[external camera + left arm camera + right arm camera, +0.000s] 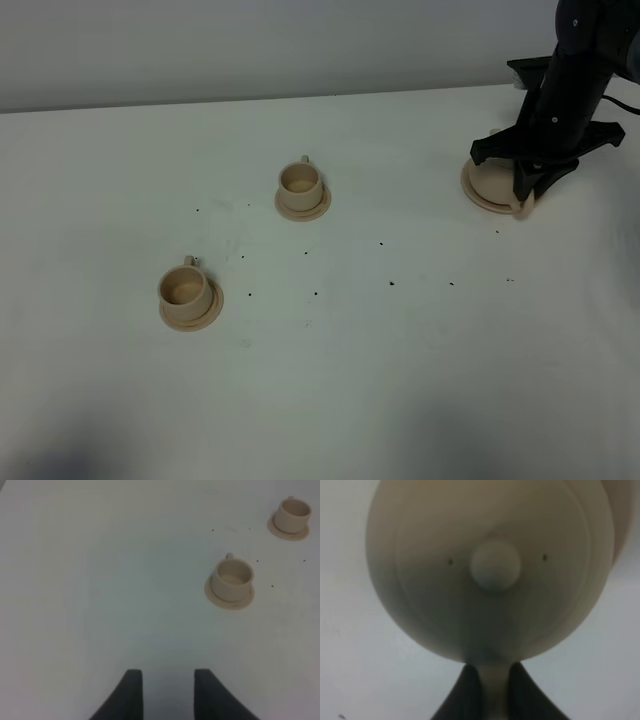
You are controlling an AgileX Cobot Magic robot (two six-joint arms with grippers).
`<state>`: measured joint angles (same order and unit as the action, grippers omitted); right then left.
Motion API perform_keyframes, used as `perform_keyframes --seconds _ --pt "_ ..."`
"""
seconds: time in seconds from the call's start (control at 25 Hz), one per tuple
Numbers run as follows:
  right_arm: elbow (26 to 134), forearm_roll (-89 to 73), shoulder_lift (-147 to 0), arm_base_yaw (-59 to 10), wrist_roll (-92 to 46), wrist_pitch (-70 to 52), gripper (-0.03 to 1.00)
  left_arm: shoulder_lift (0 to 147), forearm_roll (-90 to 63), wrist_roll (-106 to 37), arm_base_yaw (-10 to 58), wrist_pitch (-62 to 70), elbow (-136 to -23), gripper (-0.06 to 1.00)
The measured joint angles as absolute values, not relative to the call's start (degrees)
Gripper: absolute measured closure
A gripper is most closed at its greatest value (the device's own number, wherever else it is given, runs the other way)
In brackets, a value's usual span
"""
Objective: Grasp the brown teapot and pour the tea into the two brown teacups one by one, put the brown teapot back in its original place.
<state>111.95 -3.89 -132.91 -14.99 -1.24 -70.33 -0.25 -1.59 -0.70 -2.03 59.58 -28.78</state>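
The right arm (572, 85) leans steeply down, the right gripper (524, 197) pinched tight on the teapot (490, 605) by its handle. The left gripper (167, 680) hovers, its two fingers parted, holding nothing.

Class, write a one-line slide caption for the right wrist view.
Right gripper shut on the handle of the brown teapot, knobbed lid facing the camera, white table beneath.
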Motion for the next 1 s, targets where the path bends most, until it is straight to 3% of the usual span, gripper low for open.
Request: perform_keyframes --seconds 0.64,1.0 --pt "111.95 -0.50 -129.33 -15.58 -3.81 -70.27 0.84 -0.25 -1.59 -0.70 -2.03 59.58 -28.78 0.65" --pt "116.27 4.89 -127.97 -24.78 -8.96 -70.47 0.84 -0.25 -1.59 -0.70 -2.03 59.58 -28.78 0.65"
